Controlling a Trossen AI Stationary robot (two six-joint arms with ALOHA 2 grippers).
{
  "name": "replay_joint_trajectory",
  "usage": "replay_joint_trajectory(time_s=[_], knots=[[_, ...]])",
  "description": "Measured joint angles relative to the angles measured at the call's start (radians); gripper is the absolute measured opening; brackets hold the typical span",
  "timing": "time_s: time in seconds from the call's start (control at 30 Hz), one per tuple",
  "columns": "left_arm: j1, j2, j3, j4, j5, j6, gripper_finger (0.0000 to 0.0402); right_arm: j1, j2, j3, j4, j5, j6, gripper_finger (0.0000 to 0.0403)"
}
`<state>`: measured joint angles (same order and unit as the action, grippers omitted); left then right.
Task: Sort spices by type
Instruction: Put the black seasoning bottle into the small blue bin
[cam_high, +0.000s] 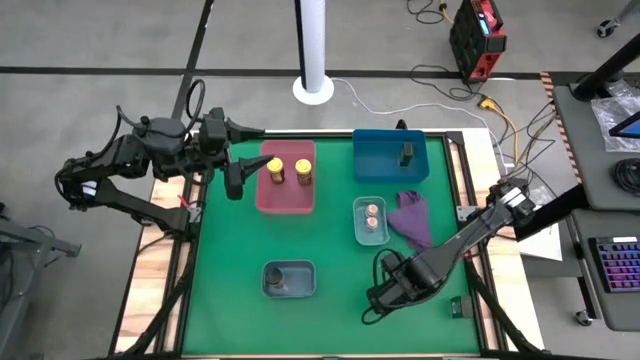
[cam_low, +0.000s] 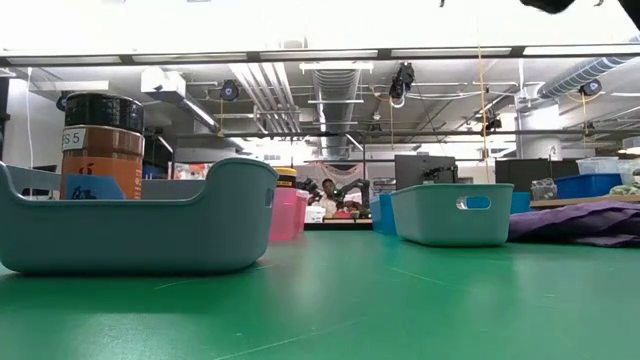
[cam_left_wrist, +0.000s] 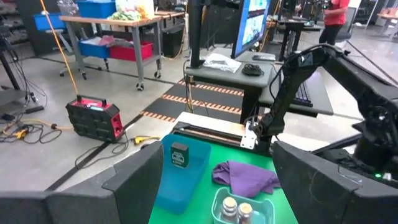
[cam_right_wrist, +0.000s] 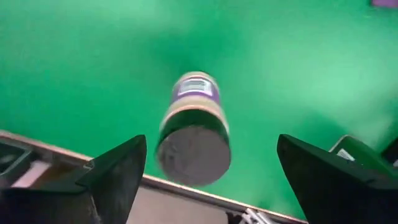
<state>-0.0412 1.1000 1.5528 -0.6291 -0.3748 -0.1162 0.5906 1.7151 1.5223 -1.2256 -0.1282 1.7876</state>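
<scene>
Near the table's front right corner, on the green mat (cam_high: 330, 320): one round dark-lidded jar (cam_right_wrist: 194, 130), standing upright, lid toward the right gripper (cam_high: 378, 297). That gripper hangs over it with fingers spread wide, holding nothing, presumably lined up for a pick. Its likely destination is the grey tray (cam_high: 289, 279), which holds the matching dark-lidded jar (cam_low: 100, 145). Two pinkish-tan jars (cam_high: 372, 215) sit paired in the small pale tray (cam_high: 358, 232); two yellow-lidded jars (cam_high: 289, 171) in the pink tray (cam_high: 285, 200); one dark rectangular tin in the blue tray (cam_high: 388, 160). Purple cloth (cam_high: 412, 215) lies beside the pale tray. Left gripper (cam_high: 236, 180) waits at the pink tray's outer edge, fingers apart and empty.
</scene>
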Motion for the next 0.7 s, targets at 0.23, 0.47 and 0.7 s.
replay_joint_trajectory(time_s=[0.23,0.47,0.7], knots=[[-0.030,0.000,0.000,-0.036,0.000,-0.024,0.0283,0.000,0.003,-0.091,0.165,-0.038,0.019,0.0335],[-0.045,0.000,0.000,-0.037,-0.007,-0.028,0.0283,-0.001,0.003,-0.126,0.208,-0.038,0.051,0.0292],[-0.045,0.000,0.000,-0.038,-0.008,-0.033,0.0283,-0.001,0.002,-0.150,0.274,-0.043,0.082,0.0196]])
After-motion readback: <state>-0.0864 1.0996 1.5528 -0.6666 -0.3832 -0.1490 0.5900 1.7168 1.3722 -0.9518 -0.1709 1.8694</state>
